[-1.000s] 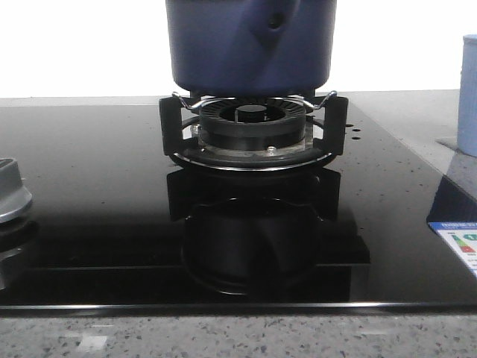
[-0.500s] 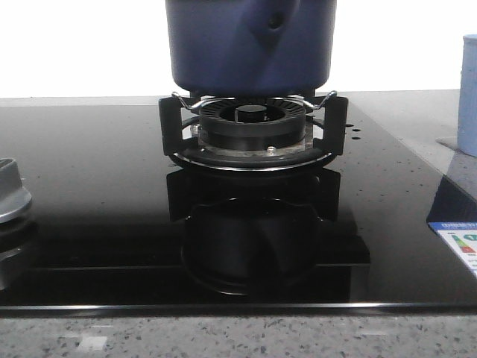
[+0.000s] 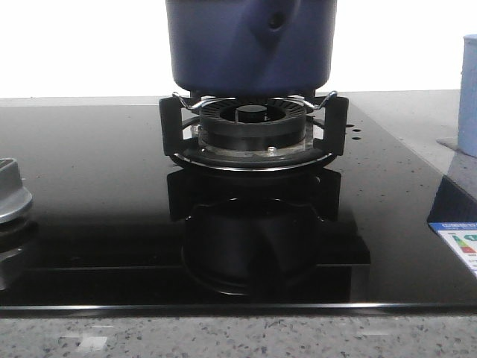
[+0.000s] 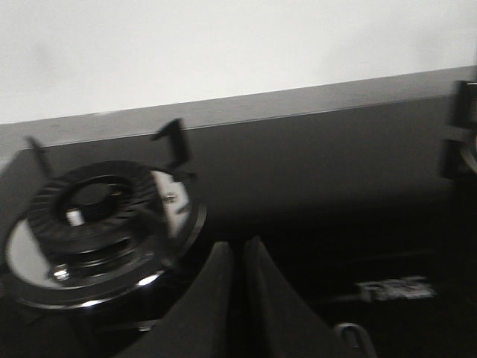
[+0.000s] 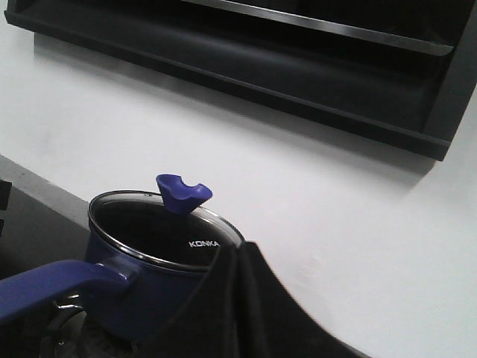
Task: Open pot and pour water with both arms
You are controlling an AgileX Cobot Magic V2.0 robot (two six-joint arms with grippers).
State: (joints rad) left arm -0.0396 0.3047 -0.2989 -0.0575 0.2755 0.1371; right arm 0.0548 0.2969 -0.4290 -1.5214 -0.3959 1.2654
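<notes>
Front view crops the pot [image 3: 250,45] (lid on); both pincers pressed together.

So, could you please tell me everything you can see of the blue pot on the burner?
The pot is a dark navy saucepan with matte straight sides and a riveted teardrop handle bracket. It sits upright on the burner's pan support. The right wrist view shows its long blue handle and a glass lid printed KONKA, still on, with a blue knob. Neither gripper touches it.
</notes>
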